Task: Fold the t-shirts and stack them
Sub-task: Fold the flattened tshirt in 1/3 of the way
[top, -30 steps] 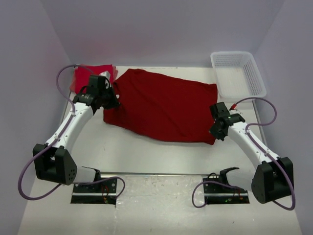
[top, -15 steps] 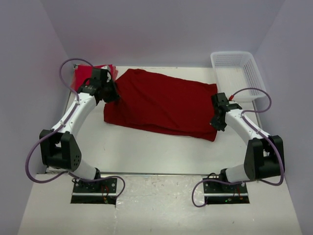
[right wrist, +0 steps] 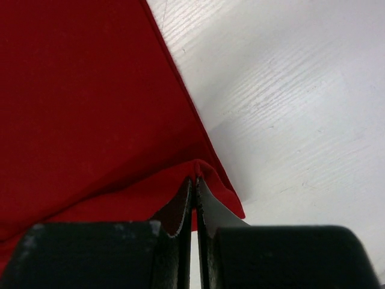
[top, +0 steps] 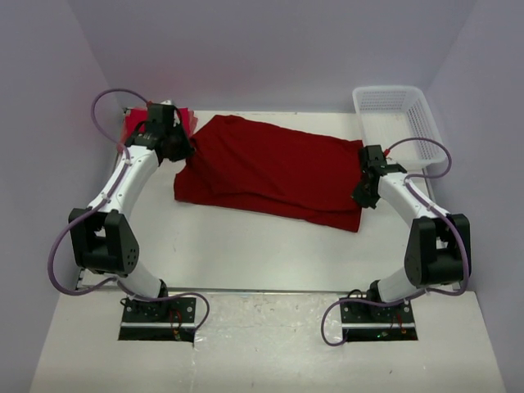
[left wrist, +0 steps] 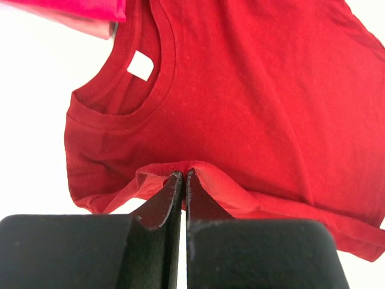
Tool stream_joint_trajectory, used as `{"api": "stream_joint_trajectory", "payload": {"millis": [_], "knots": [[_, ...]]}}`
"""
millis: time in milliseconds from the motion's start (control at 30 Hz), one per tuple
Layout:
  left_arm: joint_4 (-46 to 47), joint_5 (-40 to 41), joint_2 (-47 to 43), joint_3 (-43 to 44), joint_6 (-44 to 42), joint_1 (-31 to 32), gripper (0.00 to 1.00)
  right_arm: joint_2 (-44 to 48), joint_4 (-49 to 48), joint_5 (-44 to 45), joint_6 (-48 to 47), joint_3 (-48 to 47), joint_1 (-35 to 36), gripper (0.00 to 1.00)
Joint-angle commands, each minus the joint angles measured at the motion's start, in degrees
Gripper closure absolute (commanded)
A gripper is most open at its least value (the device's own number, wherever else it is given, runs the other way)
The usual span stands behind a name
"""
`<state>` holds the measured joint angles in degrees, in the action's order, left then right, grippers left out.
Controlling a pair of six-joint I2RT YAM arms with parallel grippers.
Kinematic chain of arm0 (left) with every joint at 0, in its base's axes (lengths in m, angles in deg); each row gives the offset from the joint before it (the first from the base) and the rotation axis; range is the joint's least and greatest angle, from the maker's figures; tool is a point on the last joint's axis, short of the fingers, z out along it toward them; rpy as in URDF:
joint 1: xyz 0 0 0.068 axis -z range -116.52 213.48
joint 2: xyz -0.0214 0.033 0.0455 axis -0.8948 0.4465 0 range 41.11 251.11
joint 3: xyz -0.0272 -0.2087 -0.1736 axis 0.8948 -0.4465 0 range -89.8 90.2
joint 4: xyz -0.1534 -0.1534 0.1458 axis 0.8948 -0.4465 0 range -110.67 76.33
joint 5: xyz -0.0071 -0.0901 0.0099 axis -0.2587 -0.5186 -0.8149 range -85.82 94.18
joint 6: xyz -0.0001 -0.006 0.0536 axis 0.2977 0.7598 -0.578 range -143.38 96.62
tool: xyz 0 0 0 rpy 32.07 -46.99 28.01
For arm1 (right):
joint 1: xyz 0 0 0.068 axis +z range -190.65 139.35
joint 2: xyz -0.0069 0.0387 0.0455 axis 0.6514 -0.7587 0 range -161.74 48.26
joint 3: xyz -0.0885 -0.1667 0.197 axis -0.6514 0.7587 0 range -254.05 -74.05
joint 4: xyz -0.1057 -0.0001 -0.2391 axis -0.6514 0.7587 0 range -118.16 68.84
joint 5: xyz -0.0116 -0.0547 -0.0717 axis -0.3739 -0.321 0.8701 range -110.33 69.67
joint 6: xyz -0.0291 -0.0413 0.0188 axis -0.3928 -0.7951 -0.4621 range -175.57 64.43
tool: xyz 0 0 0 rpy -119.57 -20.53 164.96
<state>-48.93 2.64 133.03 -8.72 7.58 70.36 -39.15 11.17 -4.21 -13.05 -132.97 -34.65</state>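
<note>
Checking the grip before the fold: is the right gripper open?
No, the right gripper is pinched shut on the edge of the dark red t-shirt.

left arm [top: 123, 184] and right arm [top: 407, 201] stretch forward, wide apart; left gripper [left wrist: 183, 174] and right gripper [right wrist: 194, 179] each pinch tight an edge of the t-shirt [top: 270, 173].

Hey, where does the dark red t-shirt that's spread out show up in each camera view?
Top external: the dark red t-shirt lies mid-table, between both arms.
Left wrist: it fills most of the frame, neckline upper left, edge pinched by the left fingers.
Right wrist: it covers the left side, corner pinched by the right fingers.
Shared landmark: the white table beside the cloth.
</note>
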Motion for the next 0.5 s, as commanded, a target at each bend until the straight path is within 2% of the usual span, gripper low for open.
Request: {"api": "stream_joint_trajectory", "payload": {"millis": [0, 233, 467], "knots": [[1.2, 3.1, 1.1, 4.3, 1.0, -0.5, 1.00, -0.4, -1.9, -1.6, -1.9, -1.8, -0.1, 1.00], [2.5, 4.5, 0.7, 4.4, 2.4, -1.0, 1.00, 2.9, -4.2, -3.6, -3.4, -1.8, 0.2, 1.00], [1.2, 3.8, 4.1, 8.2, 2.2, -1.0, 1.00, 0.1, -1.7, -2.8, -2.8, -7.2, 0.3, 1.00]]}}
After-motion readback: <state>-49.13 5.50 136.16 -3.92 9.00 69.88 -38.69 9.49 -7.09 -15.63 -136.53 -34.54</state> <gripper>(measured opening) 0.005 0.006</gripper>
